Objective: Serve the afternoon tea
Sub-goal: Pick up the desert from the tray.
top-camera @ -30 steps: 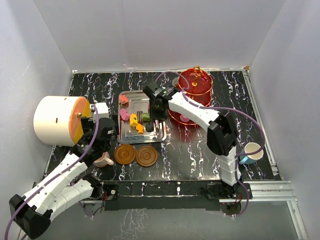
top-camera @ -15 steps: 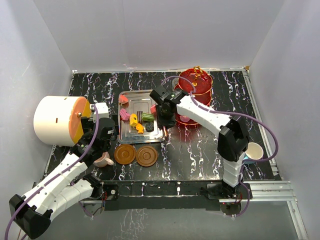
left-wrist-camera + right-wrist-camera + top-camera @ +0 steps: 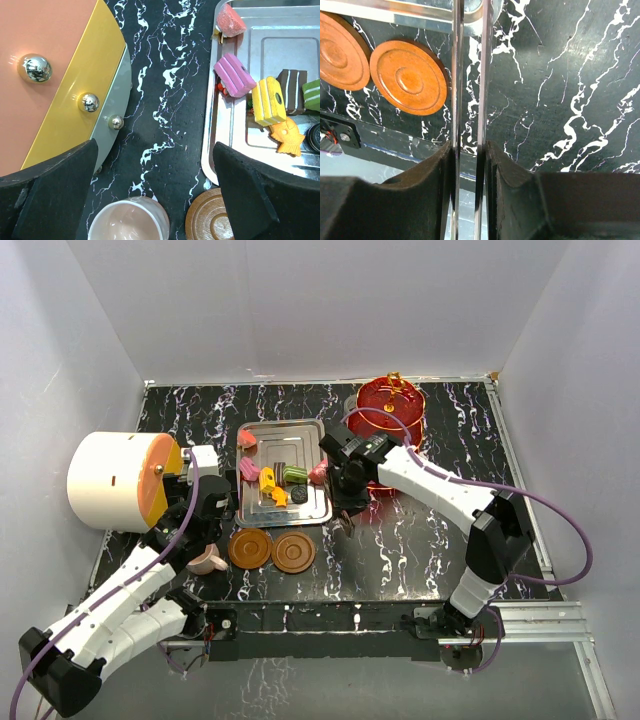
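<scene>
Moved, top view: right end effector has swung off the tray, rightward and nearer, and now hangs over bare desk just beside the tray's right rim. The left arm has not shifted.
Stand, top view: stand is right of the tray and farther back, just beyond the right wrist.
Sweets, top view: sweets lie in the tray. One pink sweet sits at its right edge, beside the end effector.
Saucers, top view: saucers lie side by side just nearer than the tray. The pink cup is left of them, by the left end effector. The drum is at far left.
Left wrist: left end effector is spread wide and empty above the pink cup.
Right wrist: right end effector is clamped on two thin steel strips, likely tongs. Their tips run out of frame, so I cannot tell whether they pinch a sweet.
Step, judged: carrying sweets from tray to stand with the tongs.
Doing it well: hold the squeeze steady, lift clear of the tray rim, approach a tier from its open side away from the stem, and rest the sweet down before easing off.
</scene>
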Available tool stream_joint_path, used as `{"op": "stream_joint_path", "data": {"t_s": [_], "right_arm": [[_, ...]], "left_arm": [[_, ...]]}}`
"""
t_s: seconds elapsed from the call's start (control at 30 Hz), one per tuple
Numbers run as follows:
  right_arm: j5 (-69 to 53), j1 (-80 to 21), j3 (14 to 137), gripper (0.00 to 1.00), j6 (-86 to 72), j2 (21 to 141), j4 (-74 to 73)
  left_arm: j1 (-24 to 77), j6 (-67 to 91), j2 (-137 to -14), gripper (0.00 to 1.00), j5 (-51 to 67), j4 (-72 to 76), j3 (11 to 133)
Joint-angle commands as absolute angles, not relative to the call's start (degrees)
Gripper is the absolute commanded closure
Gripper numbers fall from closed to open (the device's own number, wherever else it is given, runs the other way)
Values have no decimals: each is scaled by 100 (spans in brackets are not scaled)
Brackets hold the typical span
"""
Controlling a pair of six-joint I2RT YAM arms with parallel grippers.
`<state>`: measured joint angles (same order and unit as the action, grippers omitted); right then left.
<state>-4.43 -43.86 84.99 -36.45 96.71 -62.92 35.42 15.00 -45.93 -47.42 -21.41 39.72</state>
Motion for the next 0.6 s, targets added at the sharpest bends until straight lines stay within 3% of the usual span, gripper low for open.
{"op": "stream_joint_path", "data": {"t_s": [0.0, 0.57], "right_arm": [[-587, -4424, 8369, 73, -3653, 9295, -6221], [209, -4405, 9324, 66, -4176, 9252, -6170]], "left_arm": [[3524, 1459, -4586, 1, -4797, -2121, 3979], [3524, 1455, -4570, 1, -4747, -2102, 3976]]}}
